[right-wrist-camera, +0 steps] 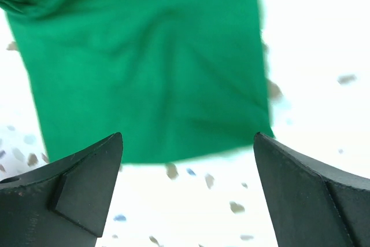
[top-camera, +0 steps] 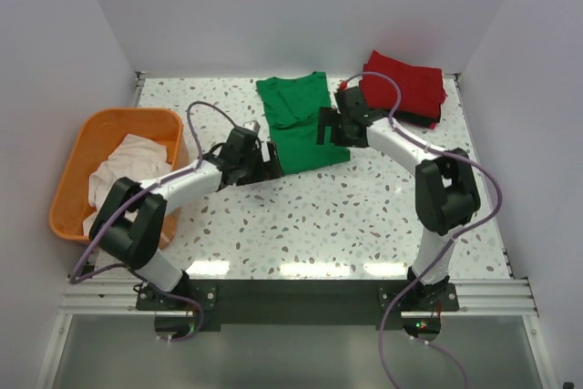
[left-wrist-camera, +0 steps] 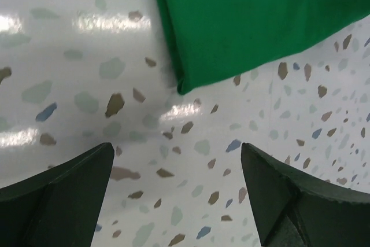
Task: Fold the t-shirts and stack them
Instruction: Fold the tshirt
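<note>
My left gripper (left-wrist-camera: 176, 195), jaws wide and empty, beside a corner of the green t-shirt (top-camera: 296, 125); my right gripper (right-wrist-camera: 188, 192), equally wide, above its edge. Speckled table (top-camera: 364, 216) beneath, white walls (top-camera: 273, 6) around.

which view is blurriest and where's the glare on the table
Right wrist view is the softest: the green t-shirt has smeared edges and the table around it is washed out to near white. Left wrist view is sharp, with bright glare patches on the table beside the shirt's corner. Top external view is crisp, with a glare band along the table's near edge.
</note>
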Motion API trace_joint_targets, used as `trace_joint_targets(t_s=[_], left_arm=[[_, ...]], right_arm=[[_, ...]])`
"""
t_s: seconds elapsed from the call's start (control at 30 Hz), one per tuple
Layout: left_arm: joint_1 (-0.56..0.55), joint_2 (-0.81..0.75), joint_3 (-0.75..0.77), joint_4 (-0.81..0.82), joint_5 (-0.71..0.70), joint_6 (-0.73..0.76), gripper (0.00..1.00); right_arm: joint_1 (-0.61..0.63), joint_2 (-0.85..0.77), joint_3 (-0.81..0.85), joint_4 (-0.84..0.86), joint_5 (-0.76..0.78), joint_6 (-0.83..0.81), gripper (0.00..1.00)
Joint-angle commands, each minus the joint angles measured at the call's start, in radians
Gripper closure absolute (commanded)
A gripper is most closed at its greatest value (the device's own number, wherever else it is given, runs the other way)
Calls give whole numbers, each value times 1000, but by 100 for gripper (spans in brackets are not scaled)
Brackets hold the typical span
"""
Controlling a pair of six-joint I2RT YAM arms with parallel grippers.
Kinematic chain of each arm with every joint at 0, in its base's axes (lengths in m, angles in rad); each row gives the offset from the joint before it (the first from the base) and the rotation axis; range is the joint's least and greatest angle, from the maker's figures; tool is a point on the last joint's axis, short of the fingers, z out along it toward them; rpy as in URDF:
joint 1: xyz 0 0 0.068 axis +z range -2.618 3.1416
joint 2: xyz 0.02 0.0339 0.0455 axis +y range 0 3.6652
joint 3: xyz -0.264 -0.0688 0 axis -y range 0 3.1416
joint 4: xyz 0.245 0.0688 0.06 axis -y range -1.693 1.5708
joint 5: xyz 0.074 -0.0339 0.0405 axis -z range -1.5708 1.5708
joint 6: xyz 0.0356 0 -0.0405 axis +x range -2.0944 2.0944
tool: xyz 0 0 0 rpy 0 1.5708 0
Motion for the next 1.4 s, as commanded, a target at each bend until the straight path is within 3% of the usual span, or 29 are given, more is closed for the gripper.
trace_joint_targets(t_s=[0.0, 0.07, 0.13, 0.17, 0.2, 0.47, 0.57, 0.63, 0.67, 0.7, 0.73, 0.8, 0.83, 1.0, 1.1, 1.27, 1.37], left_arm=[[3, 100, 117, 96, 18, 5, 5], [2, 184, 183, 81, 29, 13, 16], [3, 229, 221, 78, 46, 16, 28], [3, 266, 229, 79, 46, 18, 30], [3, 283, 242, 75, 49, 18, 31], [3, 390, 308, 66, 47, 21, 54], [3, 413, 318, 61, 53, 25, 67], [3, 419, 313, 59, 58, 25, 76], [3, 419, 309, 64, 59, 27, 80], [2, 418, 305, 69, 59, 28, 94], [2, 415, 299, 69, 59, 27, 100], [0, 404, 278, 78, 61, 33, 100], [-1, 387, 266, 84, 64, 34, 100], [-36, 269, 129, 113, 89, 33, 100], [-108, 122, -36, 96, 46, 5, 100], [-245, -134, -168, 26, 40, -76, 100], [-314, -274, -227, -43, 47, -130, 100]], right_arm=[[-71, -132, -112, -4, 5, 70, 1], [-134, -143, -190, 41, -90, 87, 3], [-181, -126, -223, 52, -148, 92, 11], [-197, -119, -227, 62, -181, 90, 13], [-206, -112, -234, 70, -219, 89, 21], [-226, -22, -209, 107, -307, 96, 35], [-226, 4, -211, 124, -325, 110, 41], [-226, 13, -218, 131, -333, 118, 45], [-226, 18, -220, 137, -334, 122, 52], [-226, 24, -227, 141, -334, 121, 55], [-226, 26, -232, 145, -337, 127, 59], [-226, 20, -258, 159, -354, 133, 75], [-226, 14, -273, 180, -371, 139, 100], [-226, -98, -411, 158, -344, 123, 100], [-226, -258, -546, 105, -308, 106, 100], [-224, -620, -778, -57, -319, 69, 100], [-224, -840, -835, -178, -325, 55, 100]])
